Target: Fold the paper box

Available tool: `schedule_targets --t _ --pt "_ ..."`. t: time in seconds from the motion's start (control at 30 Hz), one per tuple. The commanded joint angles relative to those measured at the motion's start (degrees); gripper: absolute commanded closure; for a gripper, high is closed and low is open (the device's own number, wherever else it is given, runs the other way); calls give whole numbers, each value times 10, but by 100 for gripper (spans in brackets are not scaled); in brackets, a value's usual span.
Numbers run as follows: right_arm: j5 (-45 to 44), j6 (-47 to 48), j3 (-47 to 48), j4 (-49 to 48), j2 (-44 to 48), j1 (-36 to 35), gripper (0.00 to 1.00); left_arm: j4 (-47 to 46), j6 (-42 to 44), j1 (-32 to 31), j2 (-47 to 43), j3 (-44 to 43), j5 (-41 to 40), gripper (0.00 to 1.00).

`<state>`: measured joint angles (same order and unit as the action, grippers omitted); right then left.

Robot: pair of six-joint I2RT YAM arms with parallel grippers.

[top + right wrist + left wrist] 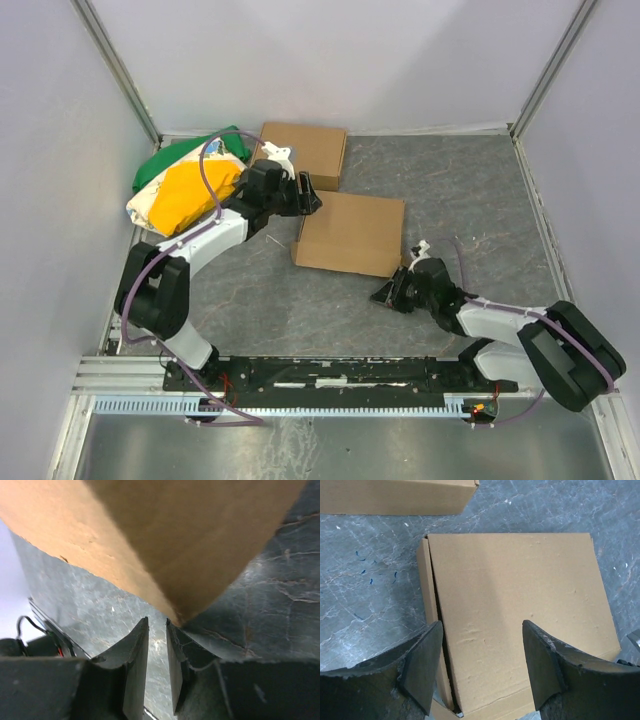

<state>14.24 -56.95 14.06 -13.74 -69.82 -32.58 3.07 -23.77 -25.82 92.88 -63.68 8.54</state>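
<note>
The plain brown cardboard paper box (pixel 350 235) lies flat mid-table, lid up, its long axis roughly left to right and slightly skewed. It looks nearly folded, though 1 side seam gapes, so the next move is likely to press it shut. The left gripper (pixel 481 625) hangs spread above it. The right gripper (pixel 157 622), nearly together and empty, sits beside a near corner.
</note>
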Motion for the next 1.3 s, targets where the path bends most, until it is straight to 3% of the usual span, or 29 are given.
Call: schedule_targets --t 0.0,0.2,0.5,0.7,0.97,1.17,1.27 --pt "-130 -95 -92 -173 -10 -2 70 -91 -25 0 -15 25 25 28" --pt "-231 -170 -158 -252 37 -2 67 -133 -34 -2 -23 53 38 28" --pt "-321 -167 -154 -129 225 -2 63 -146 -57 -3 12 57 62 30" --pt "-289 -144 -122 -54 283 -3 63 -126 -52 -10 18 49 67 32" --pt "-254 -110 -67 -2 284 -2 63 -75 -23 -17 5 36 32 32" --pt "-223 -80 -15 21 263 -1 57 -65 -10 -17 -17 38 11 30" --pt "-228 -87 -6 32 257 0 49 -60 -9 -17 -24 37 9 30"
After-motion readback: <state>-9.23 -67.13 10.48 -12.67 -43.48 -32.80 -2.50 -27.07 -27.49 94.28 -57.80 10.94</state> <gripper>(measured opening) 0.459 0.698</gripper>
